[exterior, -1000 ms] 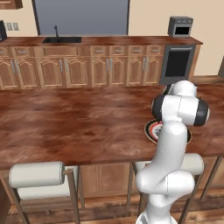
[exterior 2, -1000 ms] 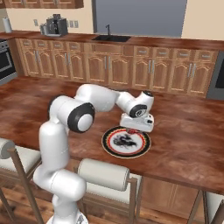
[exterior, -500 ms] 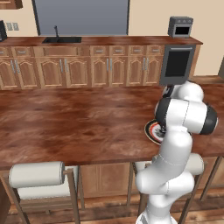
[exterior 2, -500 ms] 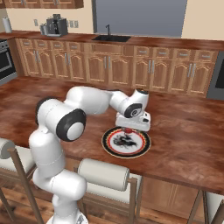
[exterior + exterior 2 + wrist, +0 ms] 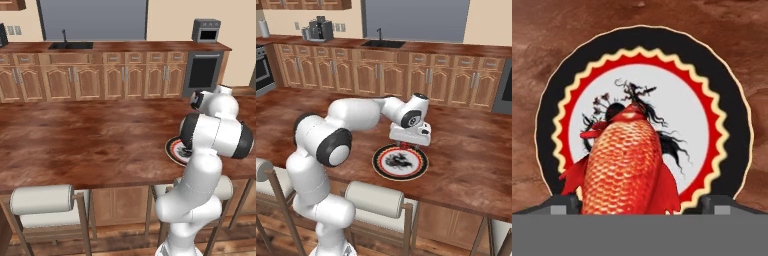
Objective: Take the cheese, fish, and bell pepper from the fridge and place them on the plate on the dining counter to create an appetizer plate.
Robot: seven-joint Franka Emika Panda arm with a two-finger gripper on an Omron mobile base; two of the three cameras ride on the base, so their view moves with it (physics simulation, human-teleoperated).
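The red-orange scaly fish (image 5: 624, 165) hangs nose-down between my gripper's (image 5: 639, 204) two finger tips, with a visible gap to each of them. Directly beneath it lies the plate (image 5: 547, 125), dark-rimmed with a red-and-white centre. From the right base view, the gripper (image 5: 408, 142) hovers low over the far edge of the plate (image 5: 377, 161), open, with a bit of the fish (image 5: 404, 145) under it. The plate (image 5: 172, 149) rests on the reddish-brown dining counter (image 5: 90, 140), partly behind my arm. Cheese, bell pepper and fridge are out of view.
White-cushioned stools (image 5: 42, 200) (image 5: 373, 199) stand along the counter's near edge. Beyond the counter runs a row of wooden wall cabinets with a sink (image 5: 381, 44), a coffee machine (image 5: 318, 30) and an oven (image 5: 202, 72).
The jaws have spread wide over the plate and no longer press on the fish. The arm's elbow has swung sideways while the hand stayed above the plate.
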